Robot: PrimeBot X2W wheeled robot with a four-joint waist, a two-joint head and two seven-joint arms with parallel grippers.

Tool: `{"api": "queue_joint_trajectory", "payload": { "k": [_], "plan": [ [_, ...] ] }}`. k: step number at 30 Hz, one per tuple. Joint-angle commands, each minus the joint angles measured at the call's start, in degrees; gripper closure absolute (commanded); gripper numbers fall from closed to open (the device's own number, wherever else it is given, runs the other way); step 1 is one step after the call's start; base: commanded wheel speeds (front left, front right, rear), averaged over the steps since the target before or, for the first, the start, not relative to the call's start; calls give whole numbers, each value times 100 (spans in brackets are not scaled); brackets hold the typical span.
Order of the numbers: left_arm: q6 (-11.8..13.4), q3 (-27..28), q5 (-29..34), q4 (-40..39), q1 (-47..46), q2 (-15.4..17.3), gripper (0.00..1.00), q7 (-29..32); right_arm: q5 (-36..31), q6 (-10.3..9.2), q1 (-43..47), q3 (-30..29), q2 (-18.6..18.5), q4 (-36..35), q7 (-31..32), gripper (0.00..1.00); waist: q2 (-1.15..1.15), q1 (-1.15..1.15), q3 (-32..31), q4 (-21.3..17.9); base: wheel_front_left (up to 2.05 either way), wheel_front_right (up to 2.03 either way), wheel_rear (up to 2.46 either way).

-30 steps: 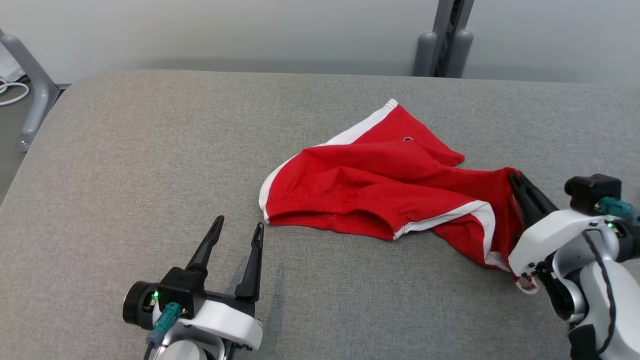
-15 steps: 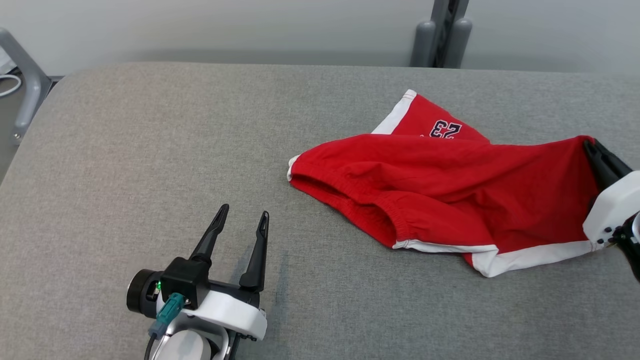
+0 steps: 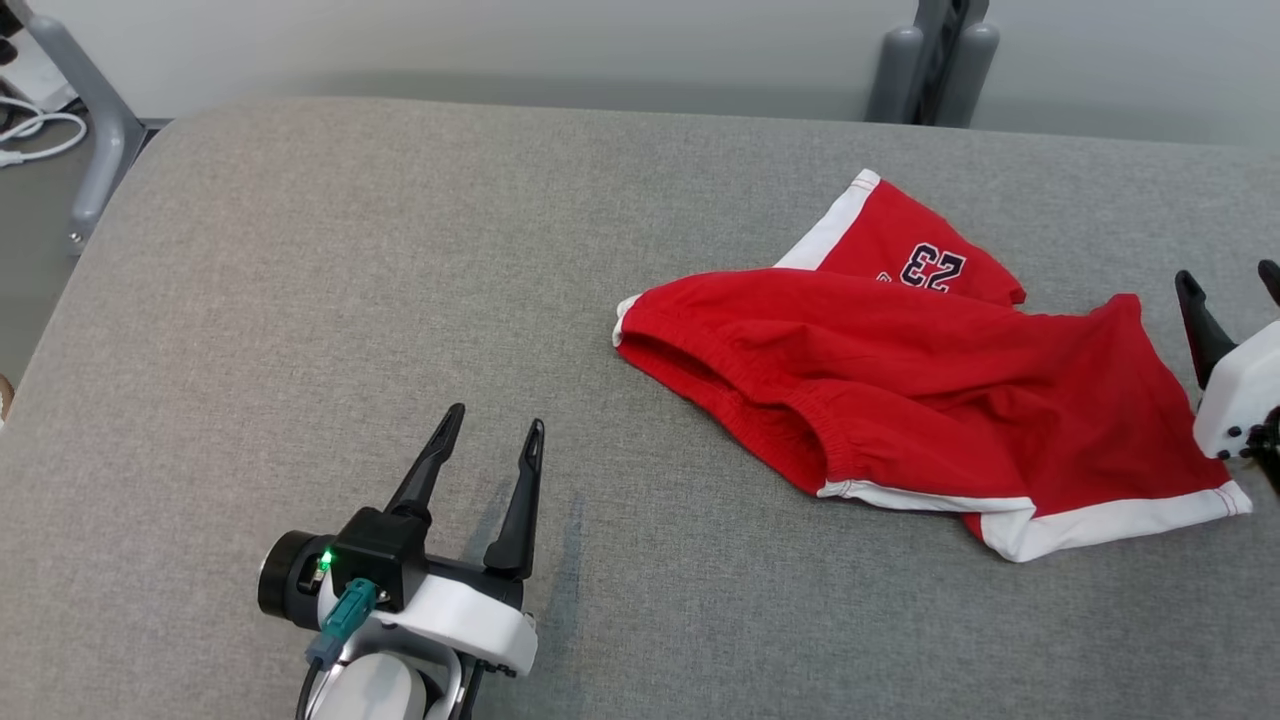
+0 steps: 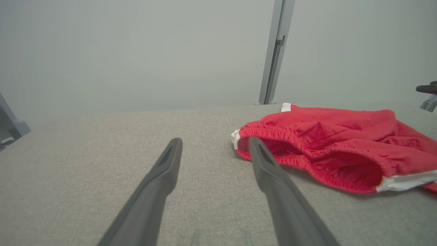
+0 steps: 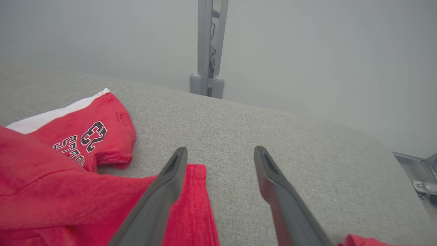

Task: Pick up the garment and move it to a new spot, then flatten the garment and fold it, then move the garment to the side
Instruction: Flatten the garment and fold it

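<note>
I have the red shorts (image 3: 930, 400) lying on the right half of the bench (image 3: 300, 250), free of both grippers. The right gripper (image 3: 1228, 272) sits just off their right edge with its fingers spread wide. In its wrist view one finger passes over the red edge, but bare bench shows in the gap, so I read it as holding nothing. The left gripper (image 3: 496, 417) is also wide open and empty. It is low over the bench close to the robot's body, well to the left of the shorts, with its fingers aimed roughly towards the waistband (image 3: 740, 385).

I judge the first step, picking up and setting down at a new spot, as good as done: the cloth rests on the bench with no grip on it. The flattening is not done. The waistband gapes open towards the left gripper. The far leg with the number 23 (image 3: 932, 267) pokes out from behind the main panel at a slant. The near leg with its white hem (image 3: 1110, 520) lies skewed, with creases running across the red. Nothing looks folded on purpose yet, as far as I can tell, and the shorts are not put aside.

What is left for me is to spread both legs and the waistband flat, fold, then carry the bundle to the side. Both grippers are free for it.
</note>
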Motion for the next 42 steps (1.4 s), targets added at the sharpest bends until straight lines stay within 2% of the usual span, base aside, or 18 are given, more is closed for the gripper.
{"api": "queue_joint_trajectory", "payload": {
  "k": [1,6,11,16,18,23,27,30,36,42],
  "plan": [
    [31,54,34,-7,-33,23,0,-19,-106,-1,-75,96,78,133,-276,0,0,0,-83,-58,0,0,0],
    [1,154,-110,-128,76,21,0,-20,-97,-1,-66,174,285,139,-1008,0,0,0,-299,-276,0,0,0],
    [43,209,-295,-337,137,24,0,-19,-88,-1,266,102,453,-317,-1445,0,0,0,-507,-558,0,0,0],
    [99,292,-575,-488,244,26,0,-19,-287,-1,720,-184,604,-947,-1546,0,0,0,-588,-795,0,0,0],
    [110,302,-646,-550,233,22,0,-20,-441,-1,1015,-461,691,-1401,-1553,0,0,0,-600,-874,0,0,0],
    [201,401,-848,-693,300,23,0,-19,-877,0,1956,-1167,1134,-2387,-1552,0,0,0,-582,-1021,0,0,0],
    [209,413,-783,-674,371,25,0,-19,-1191,0,2549,-1355,1464,-2871,-1554,0,0,0,-575,-1067,0,0,0],
    [194,430,-705,-624,404,22,0,-19,-1306,-1,2848,-1460,1640,-2979,-1554,0,0,0,-561,-1101,0,0,0],
    [76,256,-592,-492,388,22,0,-19,-1408,-1,2824,-1512,1742,-3037,-1555,0,0,0,-507,-1165,0,0,0],
    [-471,-433,-540,40,183,24,0,-19,-1410,-1,2760,-1557,1739,-3028,-1555,0,0,0,-399,-1323,0,0,0]
  ]
}}
